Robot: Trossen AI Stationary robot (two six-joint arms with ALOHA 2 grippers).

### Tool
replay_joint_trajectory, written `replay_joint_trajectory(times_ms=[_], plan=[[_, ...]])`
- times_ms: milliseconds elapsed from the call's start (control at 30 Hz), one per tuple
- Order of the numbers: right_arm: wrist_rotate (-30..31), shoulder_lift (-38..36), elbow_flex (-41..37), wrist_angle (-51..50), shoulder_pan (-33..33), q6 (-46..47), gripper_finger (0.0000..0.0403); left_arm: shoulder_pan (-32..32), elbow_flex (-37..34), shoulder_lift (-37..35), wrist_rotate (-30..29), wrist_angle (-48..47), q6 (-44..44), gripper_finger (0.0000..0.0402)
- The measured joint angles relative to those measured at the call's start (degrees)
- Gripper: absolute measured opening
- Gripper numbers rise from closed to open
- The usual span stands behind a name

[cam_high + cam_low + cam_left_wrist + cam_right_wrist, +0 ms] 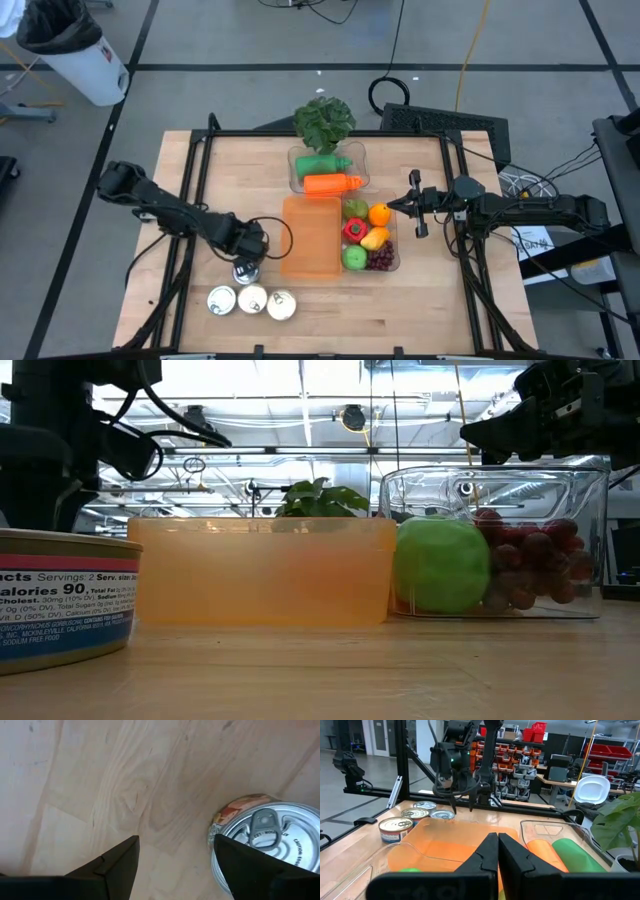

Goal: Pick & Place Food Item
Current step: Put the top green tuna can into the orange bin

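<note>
My left gripper [246, 254] [175, 842] is open and points down over the wooden table near its front left. A pull-tab tin can [262, 840] [243, 271] stands upright just beside one finger [245, 870], outside the gap; bare wood shows between the fingers. Three more cans [252, 299] stand in a row nearer the front edge. My right gripper [400, 203] [497, 852] is shut and hovers level over the right side of the clear fruit bin [392, 262]. That bin holds a green apple [440, 565], grapes [530, 560] and other fruit.
An orange translucent tub [312, 235] [260, 570] sits mid-table, next to the fruit bin. Behind it a second clear bin [296, 178] holds a green bottle [322, 164] and an orange bottle [333, 183]. A leafy plant [323, 120] stands at the far edge. A black frame [200, 160] borders the table.
</note>
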Motion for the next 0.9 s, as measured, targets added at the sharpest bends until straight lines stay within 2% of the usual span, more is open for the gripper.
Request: replay_joint_trajectory(times_ms=[167,433,767,900], plan=[[0.02,-0.01,0.00,0.00,0.00,0.02,0.0000,-0.47,0.00,-0.01,3.01,0.47,0.05,0.0258],[0.01,-0.02,0.00,0.00,0.00,0.01,0.0000,-1.29,0.00,-0.01,2.02,0.47,0.17,0.0262],[0.00,-0.02,0.00,0.00,0.00,0.00,0.0000,-1.27,-0.01,0.14,-1.35,3.40,-0.61,0.0235],[0.01,-0.02,0.00,0.01,0.00,0.02,0.0000,-1.66,-0.02,1.13,-0.61,3.26,2.83,0.0229]])
